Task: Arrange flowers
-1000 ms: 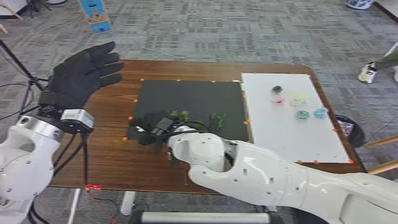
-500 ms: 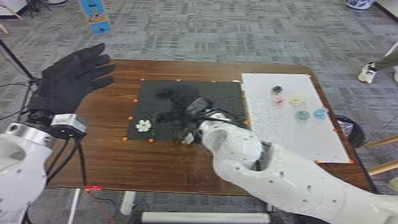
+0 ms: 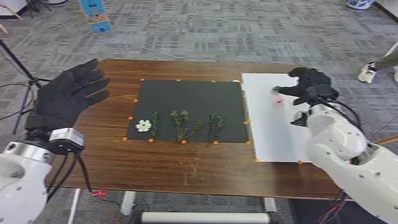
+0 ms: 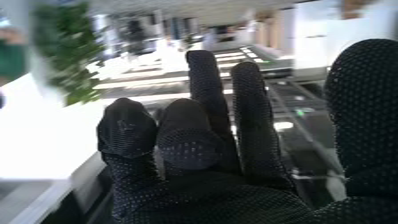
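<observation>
Over the white board (image 3: 274, 145): right hand (image 3: 313, 82), moved across from the black mat (image 3: 187, 91), fingers loosely spread, no item seen held | pink flower (image 3: 279, 100) near it | white flower (image 3: 143, 125), green stems (image 3: 180, 120) on mat | left hand (image 3: 62, 97) open | placement apparently finished, next pick likely.

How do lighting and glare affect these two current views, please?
Head view: soft, fairly even light, with the white sheet bright against the dark mat, and little shading visible on the right hand. Right wrist view: a washed-out white patch and bright streaks lie beyond its dark fingers, giving strong contrast.
</observation>
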Tool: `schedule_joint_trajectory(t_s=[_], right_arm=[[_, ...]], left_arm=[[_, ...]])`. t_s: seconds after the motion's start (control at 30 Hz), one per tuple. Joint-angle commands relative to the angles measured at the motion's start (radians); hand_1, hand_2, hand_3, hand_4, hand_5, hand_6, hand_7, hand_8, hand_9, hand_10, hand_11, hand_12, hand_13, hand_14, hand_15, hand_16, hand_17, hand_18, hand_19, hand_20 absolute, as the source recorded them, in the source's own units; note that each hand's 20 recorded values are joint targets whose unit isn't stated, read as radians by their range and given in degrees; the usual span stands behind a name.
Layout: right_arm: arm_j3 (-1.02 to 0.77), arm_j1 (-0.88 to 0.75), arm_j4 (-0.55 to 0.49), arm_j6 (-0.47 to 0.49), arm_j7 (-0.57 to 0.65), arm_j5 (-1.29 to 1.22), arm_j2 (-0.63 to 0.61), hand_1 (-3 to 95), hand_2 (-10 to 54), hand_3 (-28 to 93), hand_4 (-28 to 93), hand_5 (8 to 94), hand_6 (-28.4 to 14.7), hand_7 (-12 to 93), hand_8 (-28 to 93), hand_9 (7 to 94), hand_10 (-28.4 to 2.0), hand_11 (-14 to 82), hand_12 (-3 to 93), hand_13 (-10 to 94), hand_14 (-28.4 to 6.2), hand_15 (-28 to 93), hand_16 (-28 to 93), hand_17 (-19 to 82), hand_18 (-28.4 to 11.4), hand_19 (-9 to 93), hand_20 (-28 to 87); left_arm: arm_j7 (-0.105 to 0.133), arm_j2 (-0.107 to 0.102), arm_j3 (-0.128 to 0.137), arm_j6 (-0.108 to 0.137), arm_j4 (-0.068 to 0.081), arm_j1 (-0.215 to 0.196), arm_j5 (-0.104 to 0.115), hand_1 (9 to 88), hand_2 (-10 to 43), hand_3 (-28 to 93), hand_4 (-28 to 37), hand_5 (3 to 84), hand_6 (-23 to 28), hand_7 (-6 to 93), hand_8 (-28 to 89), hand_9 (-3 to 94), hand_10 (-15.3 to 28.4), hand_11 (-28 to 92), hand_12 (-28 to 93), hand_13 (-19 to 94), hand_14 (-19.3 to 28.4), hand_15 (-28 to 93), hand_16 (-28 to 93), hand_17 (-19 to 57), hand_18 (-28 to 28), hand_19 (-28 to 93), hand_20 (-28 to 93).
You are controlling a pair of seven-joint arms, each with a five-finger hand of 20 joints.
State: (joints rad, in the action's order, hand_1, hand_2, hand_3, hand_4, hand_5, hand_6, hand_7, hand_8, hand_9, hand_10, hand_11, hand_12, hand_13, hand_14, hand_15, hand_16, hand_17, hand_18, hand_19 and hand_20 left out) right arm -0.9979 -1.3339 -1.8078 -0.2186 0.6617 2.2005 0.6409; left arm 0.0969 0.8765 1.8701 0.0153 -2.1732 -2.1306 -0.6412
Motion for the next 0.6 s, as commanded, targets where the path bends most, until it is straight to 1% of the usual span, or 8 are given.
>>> schedule_joint_trajectory(t_s=[0.03,0.1,0.17,0.27,0.33,0.37,0.47,0.6], right_arm=[[-0.063,-0.194,-0.006,-0.036,0.004,0.025,-0.072,35.0,-9.5,70,-28,46.8,-1.7,19,-11,51.9,-9.1,17.8,19.2,69,-7.5,89,35,39,-22.9,93,61],[-0.076,-0.218,-0.008,-0.023,0.000,0.022,-0.071,35.5,-9.5,69,-28,46.8,-1.7,19,-12,51.9,-8.8,17.3,18.7,69,-7.5,89,35,38,-22.8,93,60],[-0.070,-0.222,0.000,-0.025,-0.002,0.024,-0.071,36.2,-9.5,68,-28,47.0,-1.5,19,-12,52.3,-8.7,17.1,18.5,69,-7.5,89,35,38,-22.9,93,60],[-0.061,-0.222,0.012,-0.022,-0.007,0.016,-0.070,35.7,-9.5,69,-28,47.6,-1.1,20,-12,53.4,-8.5,16.9,18.1,69,-7.4,89,34,38,-22.8,93,60],[-0.034,-0.203,0.031,-0.033,-0.005,0.023,-0.072,35.7,-9.5,69,-28,48.2,-1.1,20,-12,53.8,-8.6,16.8,18.0,69,-7.2,89,34,38,-22.8,93,60],[-0.023,-0.194,0.040,-0.024,-0.004,0.028,-0.072,35.6,-9.5,69,-28,48.4,-1.1,20,-12,54.1,-8.6,16.9,18.0,70,-7.2,89,34,38,-22.8,93,60],[0.046,-0.114,0.100,-0.022,0.009,0.041,-0.047,35.2,-9.5,70,-28,48.6,-0.9,20,-12,54.3,-8.7,17.0,17.9,70,-7.2,89,34,39,-22.7,93,60],[0.099,-0.082,0.140,-0.060,0.030,0.075,-0.050,33.8,-9.5,72,-28,48.6,-1.0,20,-12,54.2,-8.7,17.2,18.1,70,-7.0,89,34,39,-22.6,93,60]], left_arm=[[0.014,0.027,0.006,0.013,-0.013,-0.025,-0.005,23.6,-2.4,71,-28.3,31.1,2.9,20.2,-10,29.6,12.9,25,18,24,15.0,30,1,-9.2,22.8,46,9],[0.008,0.028,0.008,0.011,-0.014,-0.029,-0.005,23.6,-2.4,71,-28.3,31.1,3.0,20.3,-10,29.6,12.9,25,18,24,15.0,30,1,-9.2,22.8,46,9],[0.009,0.031,0.013,0.016,-0.018,-0.040,-0.005,23.6,-2.4,71,-28.3,31.1,2.9,20.4,-10,29.6,12.8,25,18,24,15.0,30,1,-9.2,22.8,46,9],[0.011,0.033,0.020,0.016,-0.022,-0.052,-0.005,23.6,-2.4,71,-28.3,31.1,2.9,20.4,-10,29.6,12.9,25,18,24,15.0,30,1,-9.2,22.8,46,9],[0.009,0.032,0.019,0.013,-0.020,-0.050,-0.006,23.6,-2.3,71,-28.3,31.0,2.9,20.4,-10,29.6,12.8,25,18,24,14.9,29,1,-9.2,22.8,46,9],[0.008,0.032,0.020,0.015,-0.022,-0.054,-0.005,23.7,-2.3,71,-28.3,31.0,2.9,20.4,-10,29.6,12.8,25,18,24,15.0,29,1,-9.2,22.8,46,9],[0.007,0.032,0.020,0.013,-0.023,-0.058,-0.006,23.6,-2.4,71,-28.3,31.0,3.0,20.3,-10,29.6,12.9,25,18,24,15.0,30,1,-9.1,22.7,46,9],[0.006,0.029,0.018,0.010,-0.022,-0.056,-0.006,23.6,-2.4,71,-28.3,31.0,2.9,20.3,-10,29.6,12.9,25,18,24,15.0,29,1,-9.1,22.8,46,9]])
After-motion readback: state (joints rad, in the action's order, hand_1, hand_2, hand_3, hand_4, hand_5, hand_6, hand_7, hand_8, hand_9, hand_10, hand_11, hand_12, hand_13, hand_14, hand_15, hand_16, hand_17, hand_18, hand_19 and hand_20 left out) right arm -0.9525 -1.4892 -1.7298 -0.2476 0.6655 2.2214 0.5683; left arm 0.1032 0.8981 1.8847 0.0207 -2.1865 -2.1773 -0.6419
